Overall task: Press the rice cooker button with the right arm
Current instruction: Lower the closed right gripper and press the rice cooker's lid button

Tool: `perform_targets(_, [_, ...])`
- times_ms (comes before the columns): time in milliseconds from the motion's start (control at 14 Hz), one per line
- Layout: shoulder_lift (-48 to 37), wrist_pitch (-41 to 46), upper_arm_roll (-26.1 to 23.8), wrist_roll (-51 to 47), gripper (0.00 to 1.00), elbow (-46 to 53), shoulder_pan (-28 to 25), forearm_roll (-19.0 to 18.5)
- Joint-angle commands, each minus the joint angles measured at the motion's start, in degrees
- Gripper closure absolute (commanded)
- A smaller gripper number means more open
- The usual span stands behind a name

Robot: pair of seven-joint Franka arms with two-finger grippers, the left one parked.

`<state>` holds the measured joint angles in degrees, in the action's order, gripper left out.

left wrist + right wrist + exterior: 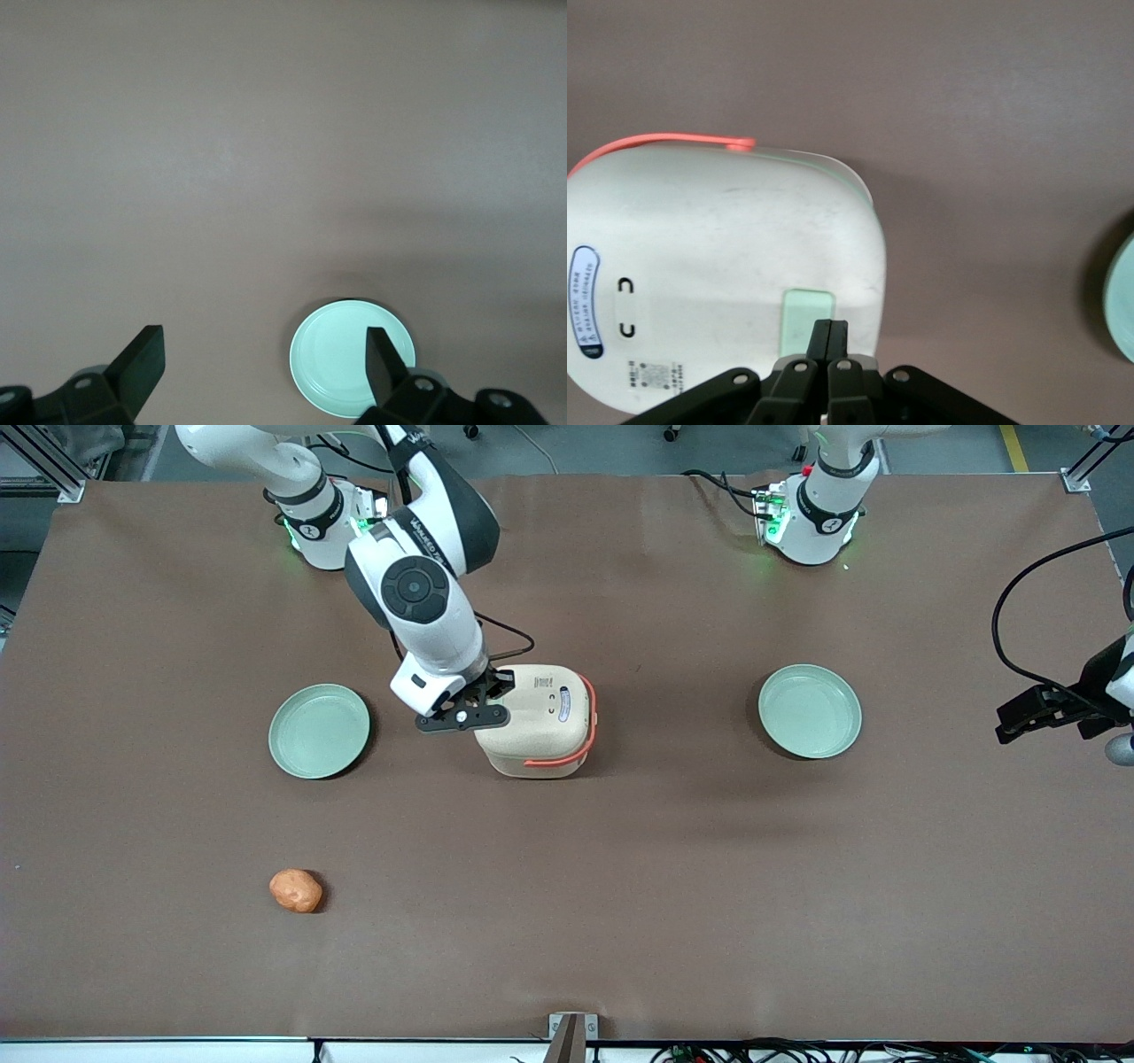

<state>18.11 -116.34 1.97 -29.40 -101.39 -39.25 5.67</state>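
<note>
the rice cooker [540, 722] sits near the middle of the brown table [620, 886], between two pale green plates: one plate [319, 731] toward the working arm's end and the other plate [810, 710] toward the parked arm's end. its cream speckled lid faces up, with an orange-red handle band [567, 757] curving around the side nearer the front camera. the right arm [425, 593] reaches down over the cooker, and the gripper [500, 684] is at the lid's edge on the working arm's side. in the right wrist view the gripper [830, 332] has its two fingers pressed together, with nothing between them, and their tips are above the lid, close to the pale green button [808, 319] set into the lid. an orange-brown lump [296, 890] lies on the table nearer the front camera, well apart from the cooker.
</note>
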Motion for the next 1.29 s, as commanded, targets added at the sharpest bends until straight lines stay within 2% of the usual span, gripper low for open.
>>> perform_targets(0, [0.17,-0.91,0.66,-1.18,0.96,-0.74,-1.09,0.57])
perform_targets(1214, [3.25,-2.22,0.75,-1.18,0.95,-0.74,-2.32,0.49])
